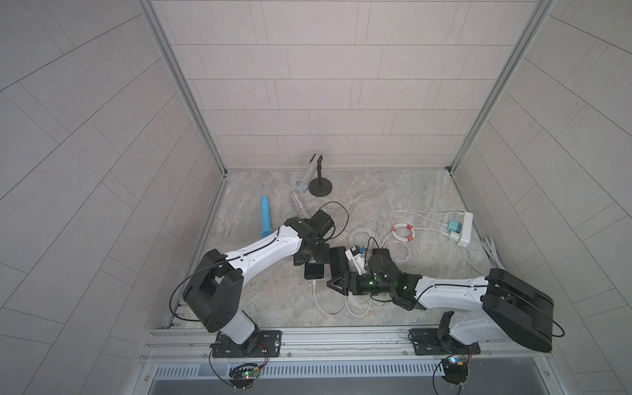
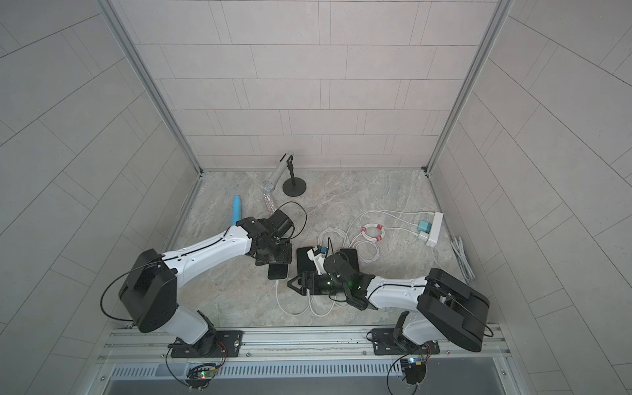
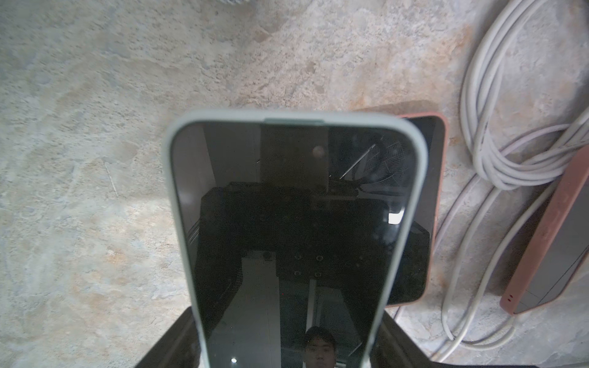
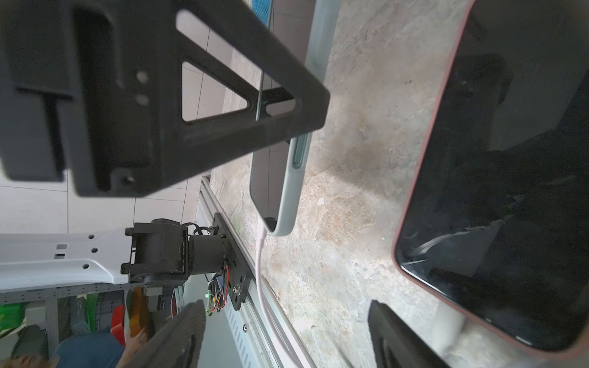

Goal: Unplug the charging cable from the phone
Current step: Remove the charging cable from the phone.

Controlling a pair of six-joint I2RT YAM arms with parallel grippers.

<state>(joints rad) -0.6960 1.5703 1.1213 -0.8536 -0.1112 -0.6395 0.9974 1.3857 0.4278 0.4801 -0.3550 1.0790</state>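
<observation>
- Top views, leftmost: tube (image 1: 265, 219), blue, lying on the tabletop (image 1: 393, 191); no part in the task.
- Left pincer (image 1: 310, 262): clamped across the long edges of the phone (image 1: 314, 272), short of its port end. The left wrist view shows a finger (image 3: 169, 344) against each edge.
- Phone: mint case, screen up, just left of centre. Its long axis runs from the back wall (image 1: 325, 102) toward the front rail (image 1: 342, 337). The port end points at the rail and juts out from under the left pincer. It looks raised a little off the tabletop, but that is a judgement.
- Plug (image 1: 313, 282): white, seated in the port, in line with the phone's long axis. The cable (image 4: 258, 274) leaves it toward the rail, then loops off to the right.
- Second phone (image 1: 338, 261): dark, pink case, flat, just right of the first, parallel, not touching.
- Right pincer (image 1: 337, 284): fingers apart, nothing between them, one finger above the other, pointing left. The plug lies just to its left, near the fingertips but not between them. The right arm is the nearer one and the only one free.
- Coming move, judged: close on the plug and draw it toward the rail, along the phone's axis, while the left pincer holds the phone.
- Far right: power strip (image 1: 465, 228).
</observation>
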